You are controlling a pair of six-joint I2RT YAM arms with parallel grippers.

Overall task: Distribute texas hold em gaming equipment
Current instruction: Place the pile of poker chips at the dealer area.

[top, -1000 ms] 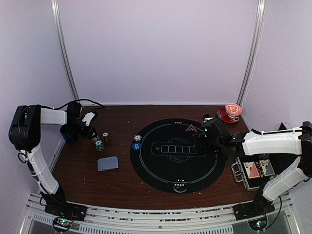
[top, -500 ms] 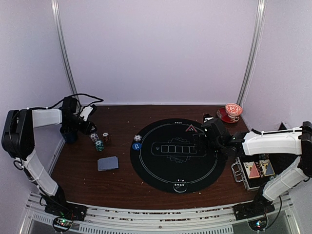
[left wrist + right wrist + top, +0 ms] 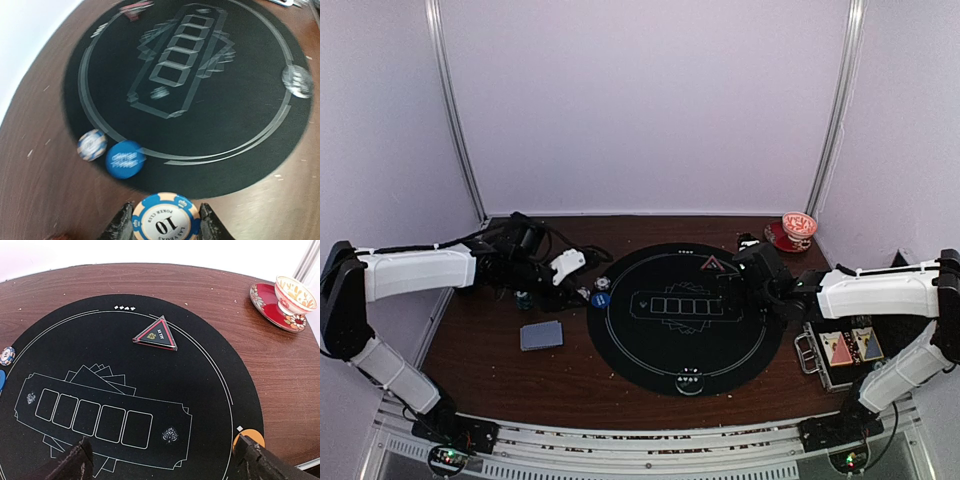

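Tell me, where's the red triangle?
In the top view, the red triangle marker sits on the black mat near its far edge, slightly right of centre, beyond the five card boxes.

Left gripper (image 3: 163, 226) pinches blue chip (image 3: 162, 216); right gripper (image 3: 166, 459) gapes wide.

The left wrist view's bottom edge cuts off the lower rim of the blue-and-cream striped poker chip (image 3: 162, 215) and most of the left claw (image 3: 164, 222) pinching it. That view is smeared: the white-and-blue striped chip (image 3: 92, 145), the flat blue disc (image 3: 125, 159) and the red triangle marker (image 3: 136, 7), which the top edge clips, show no readable detail. In the right wrist view, a finger (image 3: 260, 460) of the right claw (image 3: 162, 450) hides part of the orange disc (image 3: 247, 439). From above, the left arm hides most of a teal chip stack (image 3: 523, 297) on the brown wooden counter (image 3: 500, 350).
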